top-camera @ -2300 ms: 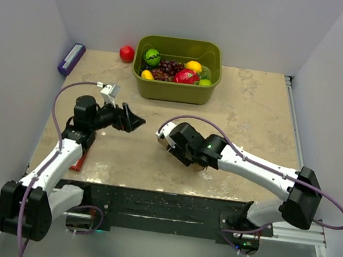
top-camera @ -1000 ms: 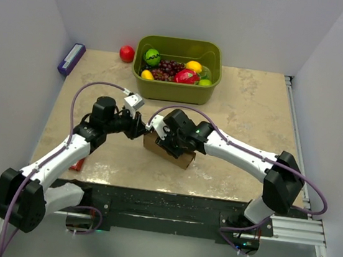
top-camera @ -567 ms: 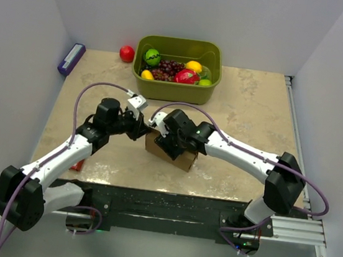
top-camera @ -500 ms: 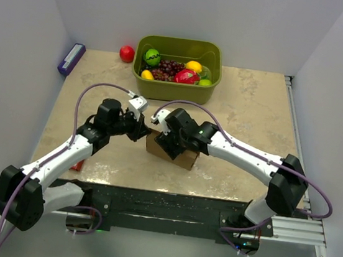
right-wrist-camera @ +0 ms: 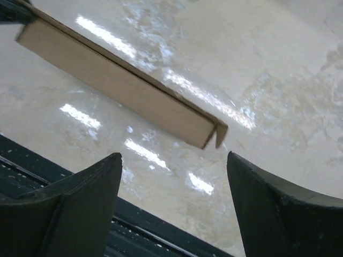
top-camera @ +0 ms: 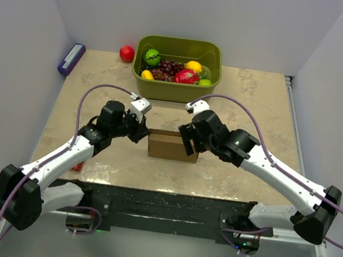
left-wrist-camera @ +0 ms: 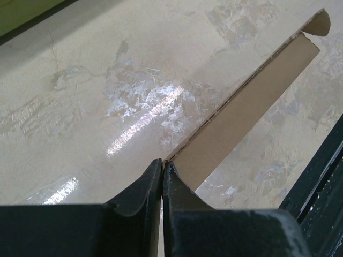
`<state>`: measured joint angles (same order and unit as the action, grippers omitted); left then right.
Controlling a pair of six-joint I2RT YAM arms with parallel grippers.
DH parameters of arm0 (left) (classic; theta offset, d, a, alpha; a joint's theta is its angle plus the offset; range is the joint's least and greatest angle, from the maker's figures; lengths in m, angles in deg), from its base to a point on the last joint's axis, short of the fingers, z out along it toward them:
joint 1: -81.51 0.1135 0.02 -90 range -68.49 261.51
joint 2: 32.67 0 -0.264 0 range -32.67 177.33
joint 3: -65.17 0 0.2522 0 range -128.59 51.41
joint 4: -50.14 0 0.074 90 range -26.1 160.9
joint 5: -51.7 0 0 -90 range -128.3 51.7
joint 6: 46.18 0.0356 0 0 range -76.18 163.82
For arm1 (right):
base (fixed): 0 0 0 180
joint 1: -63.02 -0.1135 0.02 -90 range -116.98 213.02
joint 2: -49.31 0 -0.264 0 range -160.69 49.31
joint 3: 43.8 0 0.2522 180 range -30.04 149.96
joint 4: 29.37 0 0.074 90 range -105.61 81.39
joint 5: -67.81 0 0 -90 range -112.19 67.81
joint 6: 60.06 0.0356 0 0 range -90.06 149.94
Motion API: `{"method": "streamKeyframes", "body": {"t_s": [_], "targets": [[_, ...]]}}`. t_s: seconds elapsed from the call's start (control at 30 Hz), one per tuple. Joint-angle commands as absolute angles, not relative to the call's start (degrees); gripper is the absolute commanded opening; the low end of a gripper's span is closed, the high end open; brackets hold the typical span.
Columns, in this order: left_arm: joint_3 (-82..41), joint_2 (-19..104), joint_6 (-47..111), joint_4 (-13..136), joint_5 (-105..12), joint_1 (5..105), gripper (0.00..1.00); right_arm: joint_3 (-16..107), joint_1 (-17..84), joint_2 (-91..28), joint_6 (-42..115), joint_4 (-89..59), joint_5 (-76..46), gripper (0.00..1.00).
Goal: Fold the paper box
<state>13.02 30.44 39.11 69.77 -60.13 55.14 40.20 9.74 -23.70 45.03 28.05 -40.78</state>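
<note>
The paper box (top-camera: pixel 172 147) is a plain brown cardboard piece standing on edge on the table, lengthwise along the front edge. My left gripper (top-camera: pixel 146 135) is shut on its left end. In the left wrist view the shut tips (left-wrist-camera: pixel 162 160) pinch the near corner, and the paper box (left-wrist-camera: pixel 246 101) runs away to the upper right. My right gripper (top-camera: pixel 188 142) stands open just beside the right end. In the right wrist view the paper box (right-wrist-camera: pixel 118 88) lies beyond the spread right gripper (right-wrist-camera: pixel 172 158), untouched, with a small end flap sticking out.
An olive-green tub (top-camera: pixel 174 92) full of fruit stands at the back. A red ball (top-camera: pixel 127 53) lies left of it. A purple pack (top-camera: pixel 71 59) rests by the left wall. A slim red pack (top-camera: pixel 78 166) peeks from under my left arm. The black rail (top-camera: pixel 161 210) borders the front edge.
My right gripper let go of the box, opened wide and drew back to the right. The box swung straight along the front edge. My left gripper closed on its left end.
</note>
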Motion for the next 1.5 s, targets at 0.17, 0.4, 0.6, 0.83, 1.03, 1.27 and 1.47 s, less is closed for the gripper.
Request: {"method": "streamKeyframes", "body": {"t_s": [0.17,0.4,0.6,0.83,1.03,1.27,1.47], "targets": [[10.28,29.03,40.48,69.7,-58.35,54.35,0.05,35.01,16.26,-18.28,49.36,26.59,-44.69,0.68],[10.01,28.86,40.66,69.44,-58.17,54.09,0.03,32.37,23.45,-19.68,45.5,16.66,-40.14,0.56],[10.01,29.12,41.1,69.18,-58.26,54.0,0.02,31.58,27.24,-21.09,43.3,11.47,-34.94,0.51],[9.93,29.12,41.63,69.18,-57.99,53.73,0.01,31.4,27.51,-24.25,40.4,8.22,-30.98,0.46],[9.93,29.12,41.8,69.09,-57.38,53.56,0.0,31.93,27.95,-26.97,40.04,7.77,-31.51,0.41],[9.84,29.29,41.89,68.91,-56.85,53.38,0.0,32.28,27.86,-28.12,39.78,9.09,-31.77,0.31],[9.4,29.65,41.98,68.74,-56.41,53.21,0.0,32.19,27.95,-28.65,40.48,10.58,-32.38,0.26]]}}
